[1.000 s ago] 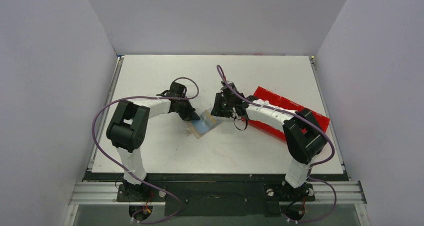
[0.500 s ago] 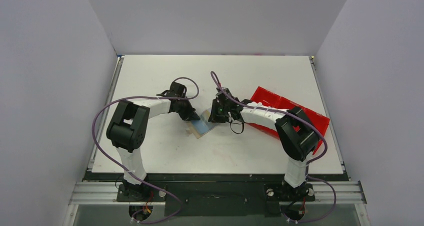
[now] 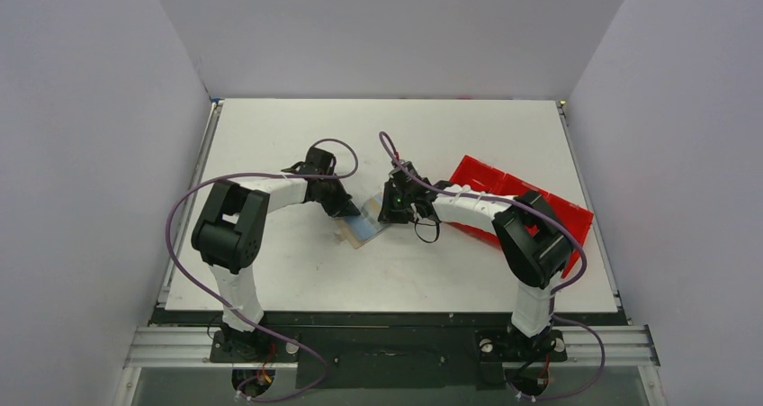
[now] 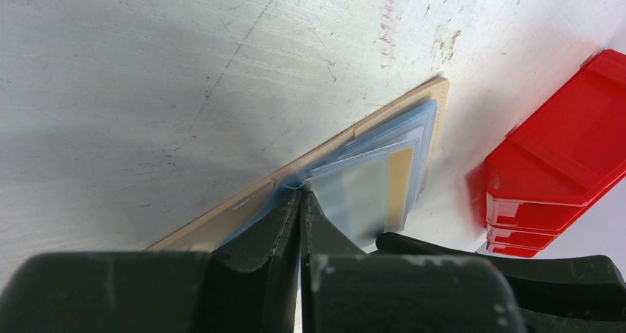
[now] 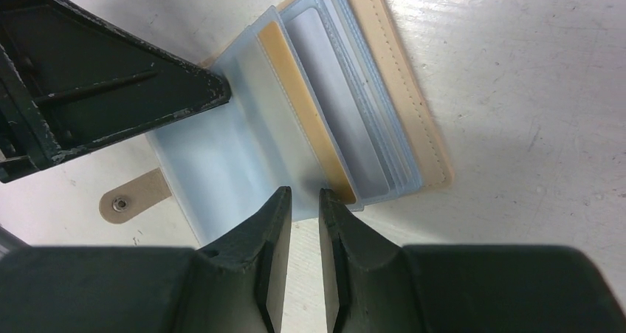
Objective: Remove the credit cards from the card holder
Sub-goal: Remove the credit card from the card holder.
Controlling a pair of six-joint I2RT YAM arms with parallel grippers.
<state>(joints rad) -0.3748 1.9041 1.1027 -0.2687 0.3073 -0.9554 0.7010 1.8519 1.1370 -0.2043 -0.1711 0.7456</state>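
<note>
My right gripper (image 5: 303,196) is now sitting closer to the card holder (image 5: 402,74) than a second ago, jaws a narrow gap apart at a sleeve's edge. My left gripper (image 4: 300,196) is staying clenched on its clear sleeves. The holder is lying open on the table (image 5: 531,89), credit cards (image 5: 336,104) inside the sleeves. Beyond, the red tray (image 4: 561,141) is partly cut off.

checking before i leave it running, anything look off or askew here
Nothing damaged or spilled. The card holder lies open with its clear sleeves fanned out, one pinched by the left gripper. The red tray sits askew on the scuffed table.
</note>
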